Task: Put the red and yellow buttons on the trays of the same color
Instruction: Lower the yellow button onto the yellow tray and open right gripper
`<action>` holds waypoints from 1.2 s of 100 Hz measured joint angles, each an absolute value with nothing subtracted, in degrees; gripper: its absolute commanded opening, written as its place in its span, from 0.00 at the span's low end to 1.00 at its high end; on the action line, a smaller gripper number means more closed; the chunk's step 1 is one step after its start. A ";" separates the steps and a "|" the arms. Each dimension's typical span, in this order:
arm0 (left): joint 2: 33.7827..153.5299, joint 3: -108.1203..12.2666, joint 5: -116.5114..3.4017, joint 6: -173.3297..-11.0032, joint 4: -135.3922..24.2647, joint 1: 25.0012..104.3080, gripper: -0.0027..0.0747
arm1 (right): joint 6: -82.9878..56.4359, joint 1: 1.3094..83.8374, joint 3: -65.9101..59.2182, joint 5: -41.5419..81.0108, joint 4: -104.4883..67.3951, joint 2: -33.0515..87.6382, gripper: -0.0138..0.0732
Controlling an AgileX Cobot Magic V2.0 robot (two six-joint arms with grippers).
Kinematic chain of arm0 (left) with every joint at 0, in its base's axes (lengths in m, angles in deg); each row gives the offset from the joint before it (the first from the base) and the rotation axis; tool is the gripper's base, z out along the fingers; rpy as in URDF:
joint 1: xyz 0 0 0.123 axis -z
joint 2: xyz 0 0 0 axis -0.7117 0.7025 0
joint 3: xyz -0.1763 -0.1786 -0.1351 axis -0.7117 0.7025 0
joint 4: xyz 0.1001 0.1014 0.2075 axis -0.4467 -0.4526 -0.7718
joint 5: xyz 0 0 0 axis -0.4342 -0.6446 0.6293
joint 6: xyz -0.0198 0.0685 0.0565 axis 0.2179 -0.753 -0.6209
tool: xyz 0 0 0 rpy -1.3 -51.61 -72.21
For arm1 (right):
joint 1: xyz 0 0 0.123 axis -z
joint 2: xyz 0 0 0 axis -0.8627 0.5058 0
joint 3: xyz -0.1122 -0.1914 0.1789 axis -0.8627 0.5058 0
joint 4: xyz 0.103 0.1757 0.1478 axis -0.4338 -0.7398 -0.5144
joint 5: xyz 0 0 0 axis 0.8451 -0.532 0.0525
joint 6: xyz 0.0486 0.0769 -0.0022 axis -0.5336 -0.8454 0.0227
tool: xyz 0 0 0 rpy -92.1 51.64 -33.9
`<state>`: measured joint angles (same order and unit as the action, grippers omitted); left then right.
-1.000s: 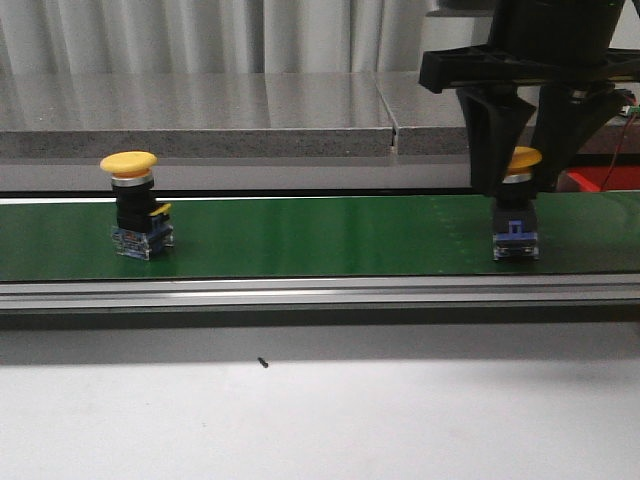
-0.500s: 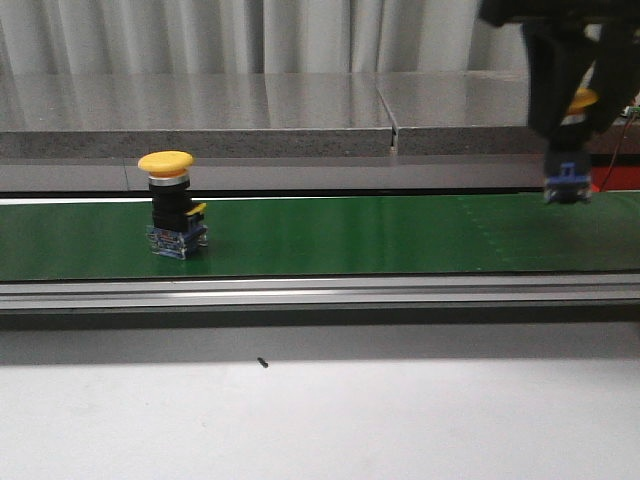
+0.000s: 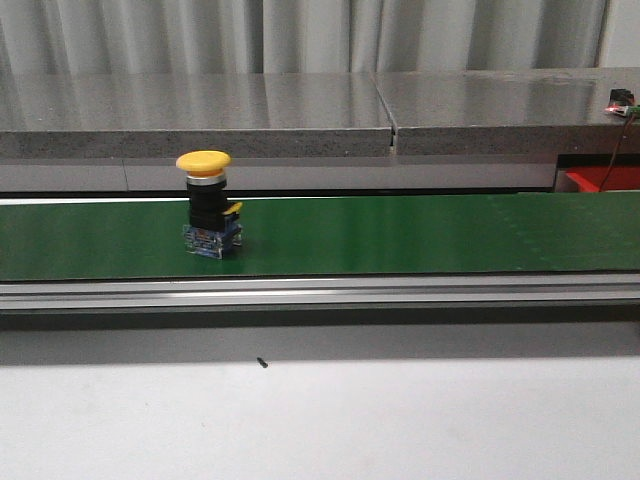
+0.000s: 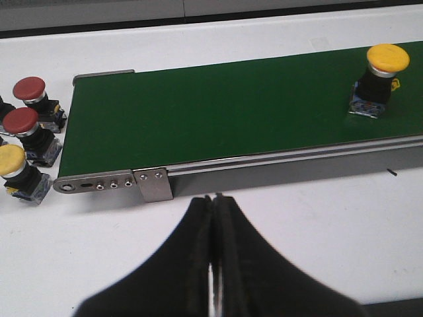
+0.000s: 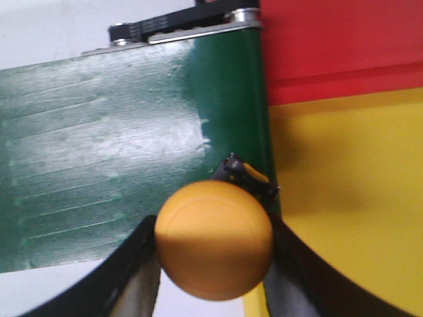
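right wrist view shows the right pincer (image 5: 215, 264) pinching a yellow button (image 5: 213, 239) at the belt end (image 5: 99, 145), beside the yellow tray (image 5: 350, 198). i think it should move fully over yellow, away from the red tray (image 5: 344, 39), then lower gently. left pincer (image 4: 213, 264) is pressed together.

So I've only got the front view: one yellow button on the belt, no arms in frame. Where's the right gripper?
Observer: The right gripper is shut on a yellow button at the end of the belt, by the yellow tray.
Operator: Is there a red tray too?
Observer: Yes, the red tray adjoins the yellow one.
Operator: And the left gripper?
Observer: The left gripper is shut on nothing, over the white table in front of the belt.
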<state>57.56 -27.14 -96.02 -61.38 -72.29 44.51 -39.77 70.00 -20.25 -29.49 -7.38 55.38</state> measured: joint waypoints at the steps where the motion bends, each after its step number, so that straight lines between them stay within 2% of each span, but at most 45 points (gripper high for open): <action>1: 57.56 -27.14 -96.02 -61.38 -72.29 44.51 0.01 | -39.66 70.64 -19.97 -29.26 -7.53 55.38 0.41; 38: 57.56 -27.14 -96.02 -61.38 -72.29 44.51 0.01 | -38.30 83.57 -12.16 -21.24 -11.91 55.38 0.41; 62: 57.56 -27.14 -96.02 -61.38 -72.29 44.51 0.01 | -38.30 83.96 -8.13 -13.73 -13.30 58.62 0.41; 107: 57.56 -27.14 -96.02 -61.38 -72.29 44.51 0.01 | -38.30 83.96 -8.11 -5.10 -15.74 67.69 0.41; 114: 57.56 -27.14 -96.02 -61.38 -72.29 44.51 0.01 | -38.30 83.96 -8.11 -4.95 -15.85 68.45 0.43; 120: 57.56 -27.14 -96.02 -61.38 -72.29 44.51 0.01 | -38.30 83.96 -8.11 -4.95 -15.85 68.98 0.52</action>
<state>57.56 -27.14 -96.02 -61.38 -72.29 44.51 -38.30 83.96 -8.11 -4.95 -15.85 68.98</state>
